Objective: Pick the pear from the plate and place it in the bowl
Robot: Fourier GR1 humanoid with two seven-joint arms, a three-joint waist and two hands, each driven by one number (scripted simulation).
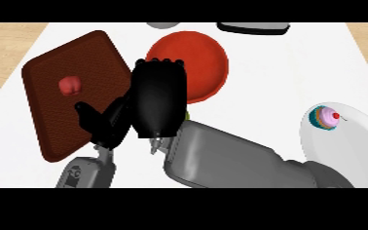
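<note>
Right hand (158, 100), back up and fingers curled at the round red bowl's (205, 61) seven-o'clock rim, largely hides the yellow-green pear (187, 113); left hand (101, 122) spread at the brown textured square tray's (64, 58) edge.

Red bowl (205, 58) mid-counter; yellow-green pear (187, 114) mostly hidden, just beside it

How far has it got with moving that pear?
The pear looks to be off its plate already. The right hand is at the red bowl's rim, covering all but a yellow-green sliver, probably the pear. Whether the pear is gripped, I cannot tell. Only setting it down in the bowl is left.
</note>
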